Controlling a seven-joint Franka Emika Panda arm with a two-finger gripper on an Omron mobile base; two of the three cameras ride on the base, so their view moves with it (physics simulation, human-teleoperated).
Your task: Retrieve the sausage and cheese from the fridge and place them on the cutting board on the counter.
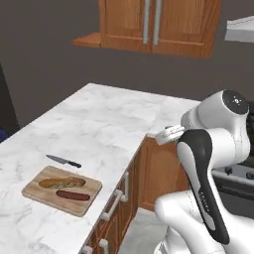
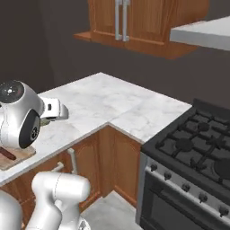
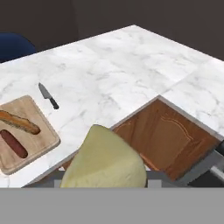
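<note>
A pale yellow-green chunk of cheese [image 3: 105,162] sits big and close at the bottom of the hand view, with my gripper [image 1: 167,135] shut on it. The hand hovers off the counter's [image 1: 99,124] front edge, over the brown cabinet corner, to the right of the cutting board [image 1: 37,191]. On that light-wood board [image 3: 41,144] lies the dark red-brown sausage [image 1: 73,195] [image 3: 13,143], next to a paler orange-brown elongated piece [image 1: 62,182]. The fridge is out of view.
A black-handled knife [image 1: 63,160] lies on the marble just behind the board. A black gas stove [image 2: 193,148] stands to the right of the counter corner. Wooden wall cabinets [image 1: 158,25] hang above. Something blue [image 3: 13,46] shows beyond the counter's far side.
</note>
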